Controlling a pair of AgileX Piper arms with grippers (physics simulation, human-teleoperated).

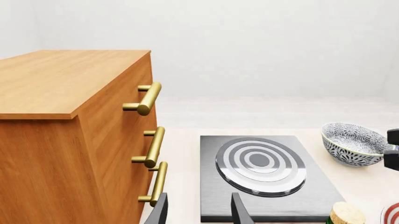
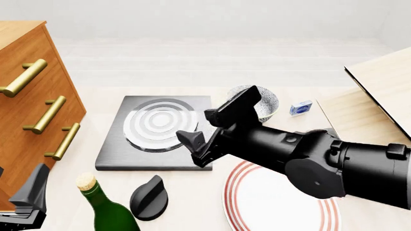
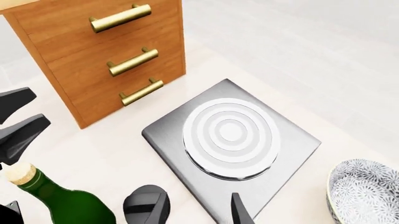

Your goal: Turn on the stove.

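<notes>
A flat dark grey square stove (image 2: 156, 137) with one silver-ringed round burner (image 2: 159, 124) sits on the pale worktop (image 2: 83, 178), bare surface open along its near edge. One small black round knob (image 2: 149, 197) lies just in front of that edge, beside one corked green glass bottle (image 2: 106, 207). The right claw (image 2: 222, 126), released with jaws spread, hovers tilted over the stove's right side. The left claw (image 2: 26, 199), also parted, waits left of the stove below a three-handled wooden drawer cabinet (image 2: 29, 103). One red-rimmed white plate (image 2: 276, 202) and one patterned bowl (image 2: 266, 103) flank the stove's right.
</notes>
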